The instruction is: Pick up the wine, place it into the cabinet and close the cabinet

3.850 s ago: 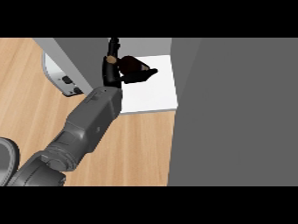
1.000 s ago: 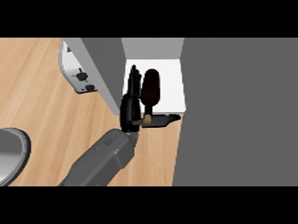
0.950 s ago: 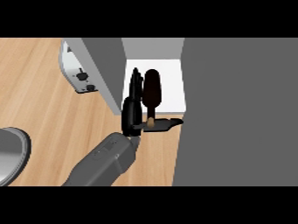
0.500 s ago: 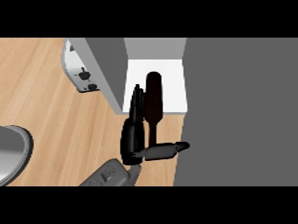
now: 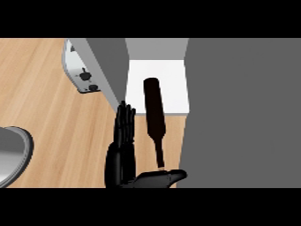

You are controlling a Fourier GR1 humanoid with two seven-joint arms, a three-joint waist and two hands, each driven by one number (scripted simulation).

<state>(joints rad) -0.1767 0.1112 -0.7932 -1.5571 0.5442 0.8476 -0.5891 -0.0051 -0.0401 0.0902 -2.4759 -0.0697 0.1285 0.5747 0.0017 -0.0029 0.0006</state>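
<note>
The cabinet (image 5: pixel 158 66) stands open, its white floor showing between grey walls; the dark wine bottle (image 5: pixel 155 119) has its base end inside on that floor, its thin neck reaching out over the wooden counter (image 5: pixel 42 106); no label or writing can be read. One black hand (image 5: pixel 123 150), which side I cannot tell, lies just left of the bottle, fingers straight, thumb spread under the neck's tip, gripping nothing.
</note>
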